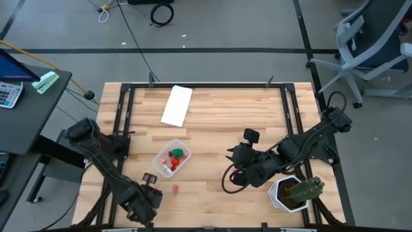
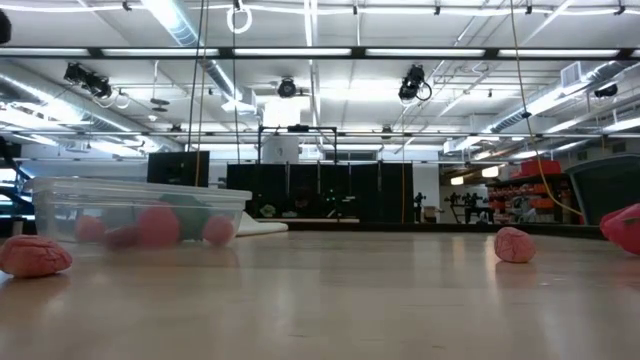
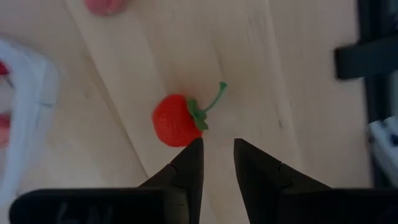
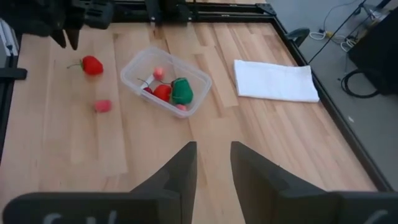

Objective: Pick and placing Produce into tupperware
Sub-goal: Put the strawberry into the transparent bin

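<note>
The left gripper (image 3: 217, 148) is held low over the table at the near left. Its fingers are set a narrow gap apart, and nothing is held between them. The strawberry (image 3: 177, 120) lies on the bare wood just beyond the fingertips. It is offset to one side, so that it sits off one finger rather than in line with the gap. The tupperware (image 1: 172, 159) stands just beyond it, toward the table's middle. Red and pink pieces and one green piece (image 4: 181, 91) are seen inside it. A pink piece (image 4: 102, 106) lies loose near the strawberry.

The step in hand is judged to be the pick of the strawberry. For a clean grasp:

- The fingers should be opened wider than the fruit.
- The gap should be centred on the red body, not on the thin green stem (image 3: 214, 98).
- The descent should be made straight, since a round toy may be nudged away by one finger.

The right gripper (image 4: 211, 152) waits at the right of the table. It is narrowly parted and empty.
</note>
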Available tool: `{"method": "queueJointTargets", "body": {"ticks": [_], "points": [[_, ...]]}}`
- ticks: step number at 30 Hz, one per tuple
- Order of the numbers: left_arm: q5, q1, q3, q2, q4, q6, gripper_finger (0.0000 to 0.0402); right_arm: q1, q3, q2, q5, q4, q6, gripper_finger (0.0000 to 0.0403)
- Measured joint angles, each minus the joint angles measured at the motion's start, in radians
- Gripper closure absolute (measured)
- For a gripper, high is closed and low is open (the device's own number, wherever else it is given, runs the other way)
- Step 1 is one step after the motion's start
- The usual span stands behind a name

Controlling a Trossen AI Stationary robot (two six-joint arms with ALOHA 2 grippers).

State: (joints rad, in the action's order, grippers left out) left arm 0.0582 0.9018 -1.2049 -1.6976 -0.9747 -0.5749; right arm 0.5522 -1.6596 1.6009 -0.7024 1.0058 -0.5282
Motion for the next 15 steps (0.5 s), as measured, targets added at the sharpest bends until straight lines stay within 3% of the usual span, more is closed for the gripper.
{"method": "queueJointTargets", "body": {"ticks": [15], "points": [[0.063,0.012,0.001,-0.105,0.006,0.116,0.0301,0.0,0.0,0.0,0.0,0.0,-0.004,0.0297]]}}
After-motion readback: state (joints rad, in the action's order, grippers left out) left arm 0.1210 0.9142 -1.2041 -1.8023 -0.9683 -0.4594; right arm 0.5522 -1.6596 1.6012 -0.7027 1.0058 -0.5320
